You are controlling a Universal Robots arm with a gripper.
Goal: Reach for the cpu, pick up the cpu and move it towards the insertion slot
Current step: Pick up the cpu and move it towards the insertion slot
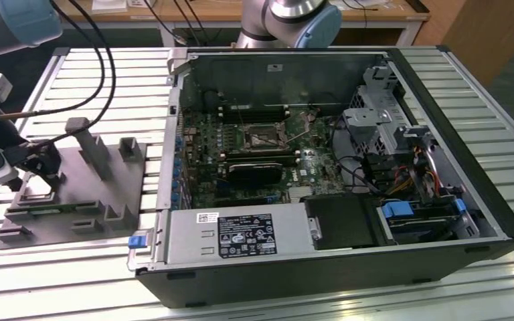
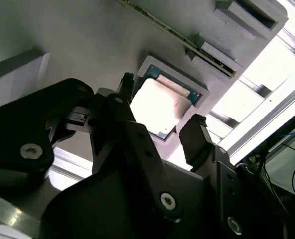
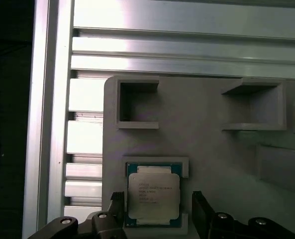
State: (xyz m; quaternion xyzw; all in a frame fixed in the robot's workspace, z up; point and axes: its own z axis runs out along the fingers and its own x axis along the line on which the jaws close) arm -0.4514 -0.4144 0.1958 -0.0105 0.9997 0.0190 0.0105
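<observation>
We see a slatted metal counter point(image 1: 105, 67) carrying an open computer case point(image 1: 328, 267), which takes up the middle and right of the exterior view. At the exterior view's left lies a grey fixture point(image 1: 88, 194) with upright posts point(image 1: 80, 140). The robot's hand point(image 1: 34, 164) hovers low over the fixture's left end.

Inside the case, upper centre of the exterior view, the insertion slot point(image 1: 262, 137) sits on the green board, a dark square in a metal frame. A long black card point(image 1: 257, 170) lies just below it.

In both wrist views the cpu point(image 3: 153, 196) lies flat in a shallow square pocket of the fixture. The hand is open, with one dark finger point(image 3: 201, 211) on each side of the chip, close but seemingly not touching.

We judge the cpu to be light, thin and stiff. Its metal top looks slick and its underside is likely delicate. Pinching it gently by two opposite edges looks best, since the pocket's raised lip hugs the other two sides and leaves these edges free.

The fixture posts and the case's near wall point(image 1: 172, 134) stand between the chip and the slot. Loose black cables point(image 1: 96, 60) hang at the upper left of the exterior view.
</observation>
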